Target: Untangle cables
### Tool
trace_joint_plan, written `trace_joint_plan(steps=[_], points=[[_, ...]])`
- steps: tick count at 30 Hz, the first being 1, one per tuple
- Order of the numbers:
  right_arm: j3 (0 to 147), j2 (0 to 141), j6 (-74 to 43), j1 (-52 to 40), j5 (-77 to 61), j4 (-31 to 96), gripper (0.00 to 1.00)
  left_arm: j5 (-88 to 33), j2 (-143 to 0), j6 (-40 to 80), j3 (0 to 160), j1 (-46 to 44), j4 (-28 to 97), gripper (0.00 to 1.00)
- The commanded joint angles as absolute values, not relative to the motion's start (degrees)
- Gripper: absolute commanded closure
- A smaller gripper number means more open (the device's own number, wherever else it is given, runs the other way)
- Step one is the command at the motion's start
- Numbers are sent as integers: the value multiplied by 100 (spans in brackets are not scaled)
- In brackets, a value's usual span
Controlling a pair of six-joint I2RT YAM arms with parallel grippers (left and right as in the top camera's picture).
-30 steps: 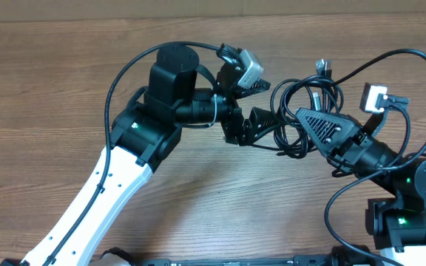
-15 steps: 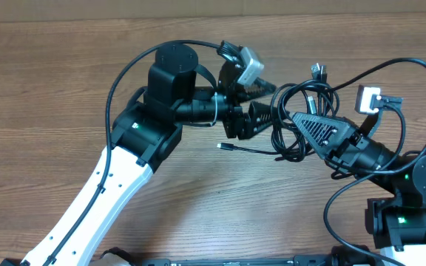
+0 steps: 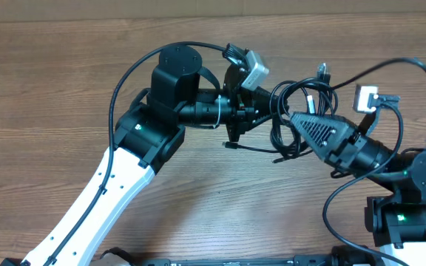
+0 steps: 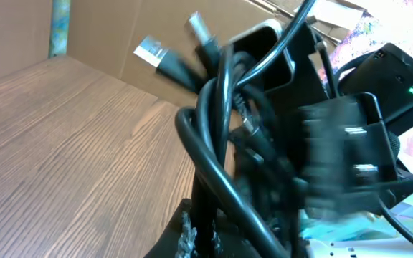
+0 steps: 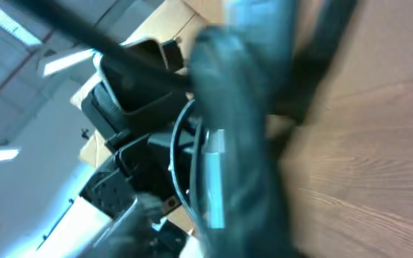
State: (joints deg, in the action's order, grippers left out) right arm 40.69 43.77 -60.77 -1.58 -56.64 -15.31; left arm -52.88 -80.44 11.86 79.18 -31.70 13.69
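Note:
The cables are a bundle of thin black loops between my two grippers, right of the table's middle. One plug sticks up at the back of the bundle. A thin loose end with a small plug trails to the lower left. My left gripper reaches in from the left and is shut on the bundle's left side. In the left wrist view its serrated jaws pinch a black cord, with thick loops rising above them. My right gripper points left into the bundle. Its wrist view is too blurred to show its jaws.
The wooden table runs wide to the left and front. A cardboard wall stands behind it. The right arm's base sits at the front right, with a loose cable from the bundle arching over the right gripper.
My left gripper has pushed right into the bundle and closed on it. A thin plug end has slipped out to the lower left. The right gripper has shifted slightly left.

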Motion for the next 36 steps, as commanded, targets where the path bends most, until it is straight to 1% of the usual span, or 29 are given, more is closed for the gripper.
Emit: trace_joint_plan(steps=[1, 4, 6, 8, 12, 19, 23, 27, 33, 36], points=[[4084, 4338, -5590, -174, -5839, -1387, 23, -5253, -7940, 1179, 7988, -3004, 1302, 96], [4084, 4338, -5325, -152, -5828, -1083, 10, -5308, -7937, 1181, 7988, -2845, 1304, 96], [4084, 4338, -5207, -69, -5795, -854, 7, -5437, -7937, 1181, 7988, -2744, 1302, 96], [4084, 4338, -5183, 71, -5776, -648, 5, -5631, -7937, 1181, 7988, -2644, 1302, 96], [4084, 4338, -4984, 545, -5776, 67, 5, -6086, -7937, 1177, 7988, -2390, 1302, 96], [4084, 4338, -4195, 945, -5426, 1562, 3, -6143, -7937, 1127, 7988, -2287, 1304, 96], [4084, 4338, -3892, 1131, -4753, 2460, 0, -6154, -7937, 1009, 7988, -2285, 1304, 96], [4086, 4338, -3758, 1232, -3820, 3345, 0, -6154, -7937, 827, 7988, -2283, 1308, 96], [4086, 4338, -3765, 1251, -3280, 3728, 0, -6132, -7937, 657, 7988, -2283, 1424, 96], [4091, 4338, -3765, 1251, -2381, 4193, 0, -6125, -7940, 526, 7988, -2283, 1540, 96]])
